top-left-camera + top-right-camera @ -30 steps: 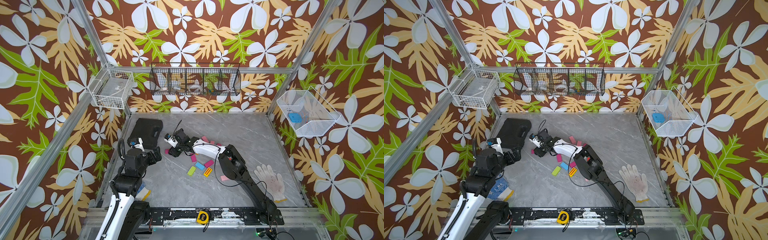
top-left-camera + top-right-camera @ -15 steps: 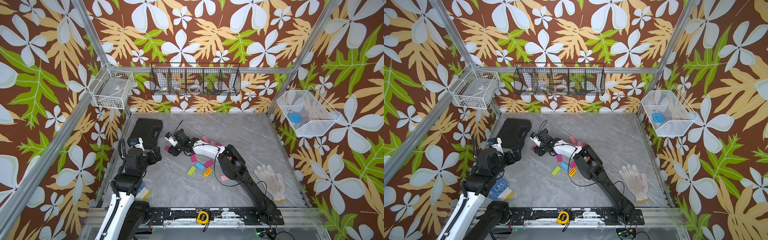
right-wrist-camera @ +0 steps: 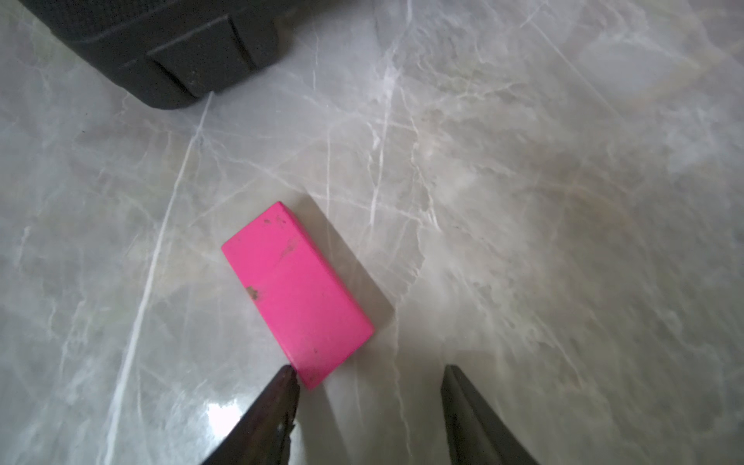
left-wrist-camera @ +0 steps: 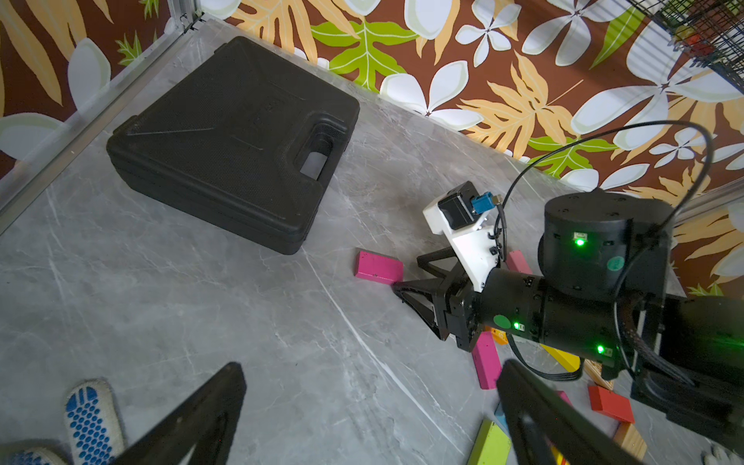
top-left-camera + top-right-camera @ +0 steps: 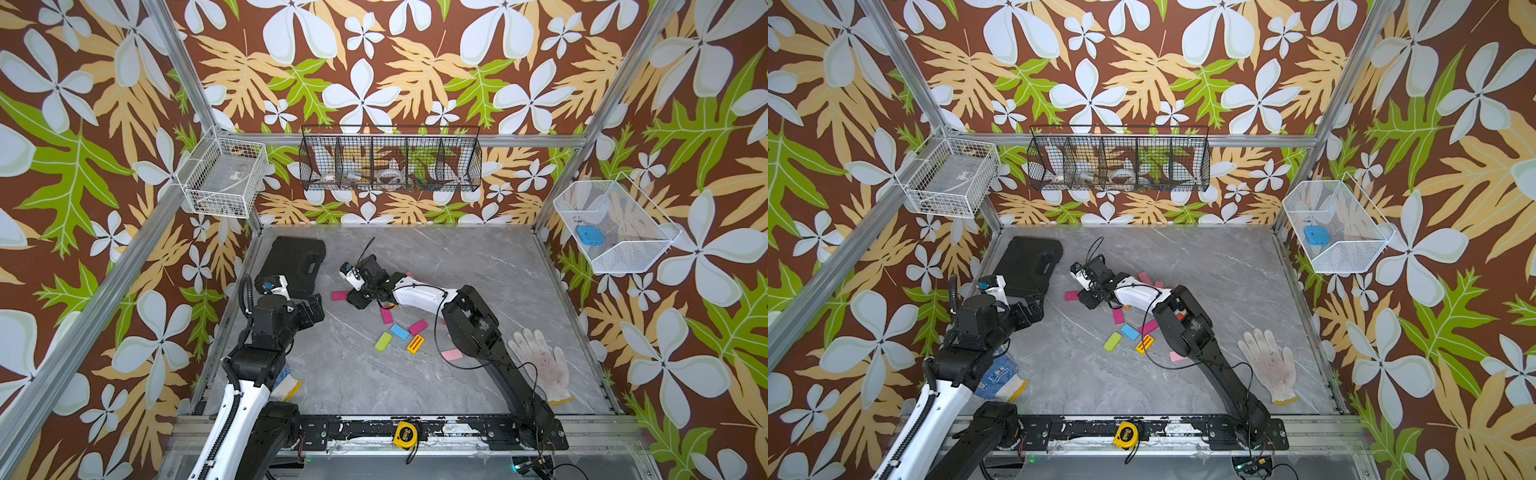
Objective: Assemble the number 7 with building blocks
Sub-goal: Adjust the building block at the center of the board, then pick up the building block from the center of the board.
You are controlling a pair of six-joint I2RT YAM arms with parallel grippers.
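Observation:
A magenta block lies flat on the grey table, apart from the others. My right gripper is low over the table just to the right of it, open. One fingertip touches the block's near corner, and nothing is between the jaws. Several more building blocks lie scattered beside the right arm: magenta, blue, green, striped yellow and pink. My left gripper is wide open above bare table at the left, holding nothing.
A black case lies at the back left, close to the magenta block. There is a white glove at the right and a blue-dotted glove under the left arm. A yellow tape measure sits on the front rail. Wire baskets hang on the walls.
The right wrist has shifted slightly beside the magenta block. That block has shifted slightly back; the left arm and the other blocks have not visibly moved.

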